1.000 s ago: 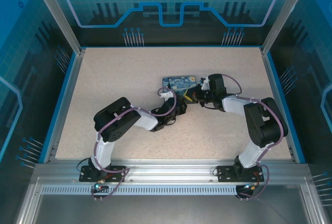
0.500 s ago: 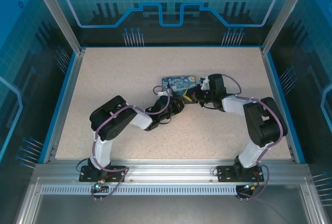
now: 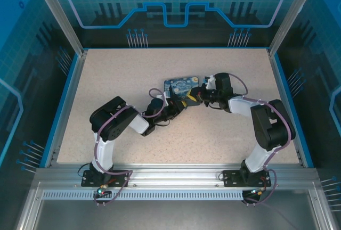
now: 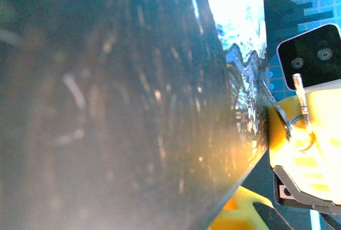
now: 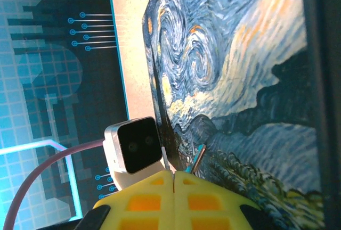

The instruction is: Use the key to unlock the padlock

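The right hand (image 5: 173, 175) is closed, its yellow fingers (image 5: 208, 190) pressed together along one seam. Out of that seam stands the key (image 5: 197, 158), a thin bluish sliver whose tip reaches the near edge of the padlock (image 5: 240, 70); whether the tip sits in a keyhole cannot be told. Seen from the left wrist, the same pinch shows a small key ring (image 4: 302, 142) lying against a yellow finger. The left hand (image 3: 173, 102) is closed on the padlock's near-left corner, its own fingers mostly hidden, and the block's dark side looms close and blurred in the left wrist view. The padlock's face, printed with blue swirls and yellow specks, looks upward, and the block lies between the two hands, the left at its near-left, the right at its near-right. It is near the middle of the desk (image 3: 117, 81), a little toward the far side; whether it lies flat or is tipped I cannot tell. Both arms bend in from their bases on the aluminium rail (image 3: 176, 172) at the near edge, and blue patterned walls (image 3: 176, 6) stand around the desk.
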Available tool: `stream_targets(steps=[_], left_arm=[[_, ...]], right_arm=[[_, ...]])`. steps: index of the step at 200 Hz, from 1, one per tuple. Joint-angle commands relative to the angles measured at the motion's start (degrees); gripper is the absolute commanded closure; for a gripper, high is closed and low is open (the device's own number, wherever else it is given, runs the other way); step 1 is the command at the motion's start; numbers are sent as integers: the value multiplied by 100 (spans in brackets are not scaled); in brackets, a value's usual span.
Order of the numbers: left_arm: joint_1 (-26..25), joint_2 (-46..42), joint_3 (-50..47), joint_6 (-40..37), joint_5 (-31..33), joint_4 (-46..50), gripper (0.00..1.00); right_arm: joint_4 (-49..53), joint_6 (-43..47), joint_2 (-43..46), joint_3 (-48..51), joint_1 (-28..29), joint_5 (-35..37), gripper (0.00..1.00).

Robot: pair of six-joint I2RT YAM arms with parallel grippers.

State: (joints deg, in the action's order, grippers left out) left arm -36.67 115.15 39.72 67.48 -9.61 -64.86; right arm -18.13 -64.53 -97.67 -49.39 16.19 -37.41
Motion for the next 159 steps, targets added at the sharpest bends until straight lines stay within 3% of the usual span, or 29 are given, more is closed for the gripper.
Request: stream_targets(steps=[1, 51, 93, 159], left_arm=[[48, 43, -70, 443, -352, -793, 100], [59, -140, 66, 415, -464, -200, 100], [58, -336, 182, -148, -622, 786, 100], [80, -852, 832, -1964, -950, 3758, 100]], right_arm=[[97, -3, 426, -238, -174, -86, 100], [1069, 566, 1347, -221, -241, 46, 100], [901, 537, 1194, -133, -396, 32, 100], [816, 606, 626, -133, -414, 98, 100]])
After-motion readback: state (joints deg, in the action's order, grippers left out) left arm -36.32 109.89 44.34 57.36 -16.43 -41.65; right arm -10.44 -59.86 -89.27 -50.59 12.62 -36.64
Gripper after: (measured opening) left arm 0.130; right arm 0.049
